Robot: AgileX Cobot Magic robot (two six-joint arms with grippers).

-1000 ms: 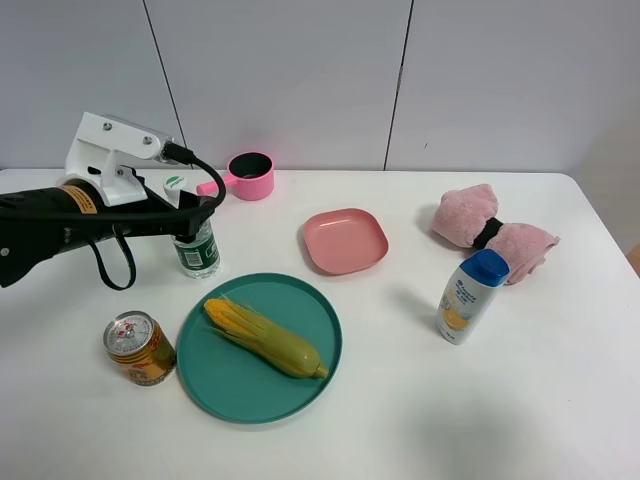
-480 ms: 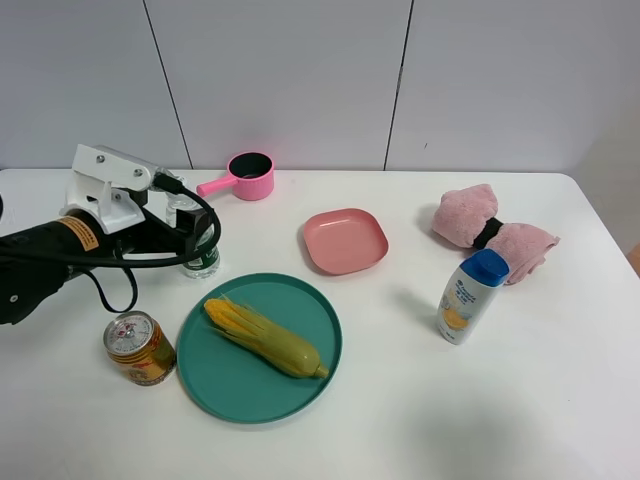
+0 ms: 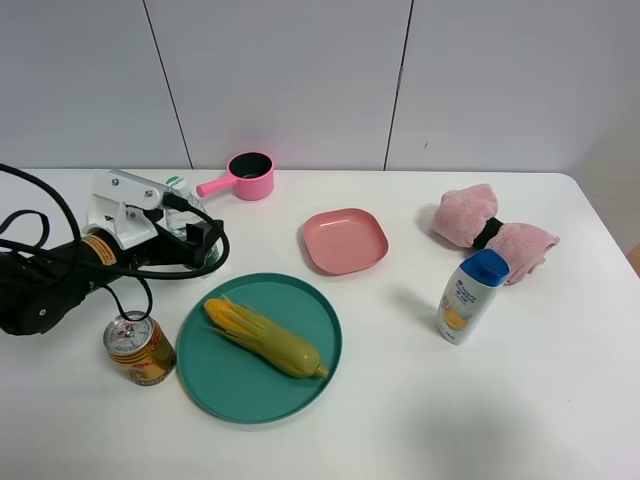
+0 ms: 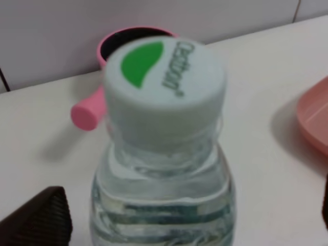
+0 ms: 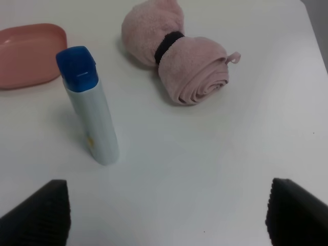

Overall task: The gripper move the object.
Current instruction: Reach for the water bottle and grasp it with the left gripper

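The clear water bottle (image 3: 176, 184) with a white-and-green cap stands upright at the back left of the table. Its lower part is hidden behind my left gripper (image 3: 195, 240). In the left wrist view the bottle (image 4: 164, 154) fills the middle, and a black fingertip (image 4: 36, 218) shows well clear of it on one side. The left gripper (image 4: 179, 218) is open, low over the table, with the bottle between its jaws. My right gripper (image 5: 166, 215) is open and empty; it does not show in the exterior view.
A pink pot (image 3: 250, 175) stands behind the bottle. A pink plate (image 3: 345, 240) lies mid-table. A green plate (image 3: 200, 370) holds a corn cob (image 3: 265, 335). A can (image 3: 138, 347) stands front left. A shampoo bottle (image 3: 470, 295) and a pink towel (image 3: 495, 232) are at the right.
My left gripper has come down a little and now has the bottle between its jaws. The bottle has stayed in place.
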